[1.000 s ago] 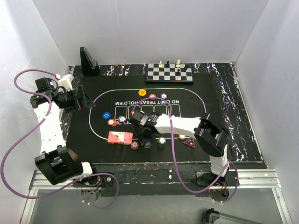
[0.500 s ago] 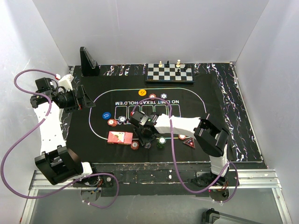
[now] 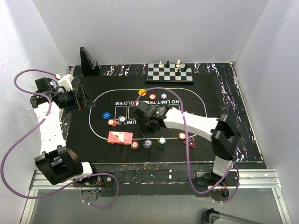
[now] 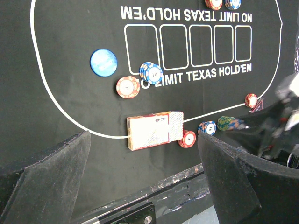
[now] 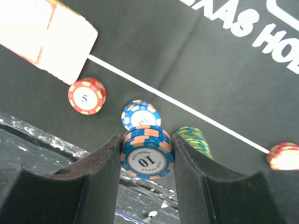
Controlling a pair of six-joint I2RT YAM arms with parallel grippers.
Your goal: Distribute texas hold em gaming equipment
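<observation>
The right jaws are clenched on one short stack of chips. Its rim is striped blue and orange, its top face is printed 10, and it is held above the black mat. Below it on the mat lie four round items:

- one five-marked red chip
- one blue-and-white pile
- one green pile
- one edge red chip, cut off by the frame

One deck of cards, a flat rectangular block with a red patterned back, lies across the mat's white line, with the five-marked red chip just beside its end. Farther in are one smooth blue disc, one striped blue chip and one orange chip. One dark red triangle lies near the right arm.

The left jaws are released and stand wide with nothing between them, over the bench at the mat's left side. One checkered chessboard sits at the far edge, carrying a few small upright pieces.
</observation>
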